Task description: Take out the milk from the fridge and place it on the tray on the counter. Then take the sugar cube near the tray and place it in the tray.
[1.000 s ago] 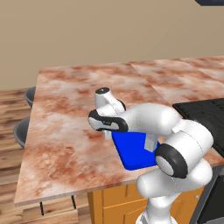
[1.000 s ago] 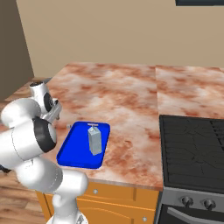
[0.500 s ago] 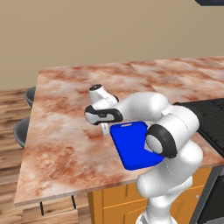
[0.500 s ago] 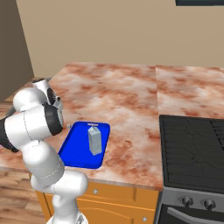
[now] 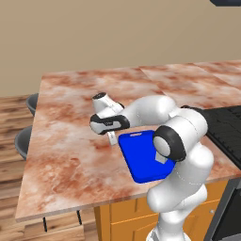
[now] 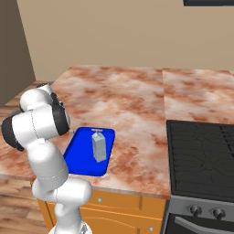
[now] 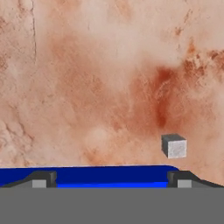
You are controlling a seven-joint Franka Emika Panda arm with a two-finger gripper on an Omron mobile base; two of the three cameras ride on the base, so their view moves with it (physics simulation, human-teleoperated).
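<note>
The pale milk carton (image 6: 98,146) stands upright in the blue tray (image 6: 81,157) on the marbled counter (image 6: 128,91). In the left base view my arm hides part of the carton, and my gripper (image 5: 112,137) points down at the counter (image 5: 70,94) just off the far left corner of the tray (image 5: 143,160). Through the hand view the gripper (image 7: 111,179) is open, its fingertips (image 7: 41,178) wide apart with nothing between them. The tiny grey-white sugar cube (image 7: 174,145) lies on the counter (image 7: 87,87) just beyond the tray rim (image 7: 109,174), above the right fingertip.
A black stove (image 6: 201,151) fills the counter's right end, close to the tray. Two dark stools (image 5: 28,103) stand past the counter's left edge. The front counter edge (image 5: 61,209) runs just below the tray.
My elbow has swung to the right and the hand has turned, while staying over the counter by the tray's far left corner. The milk and tray have not moved.
</note>
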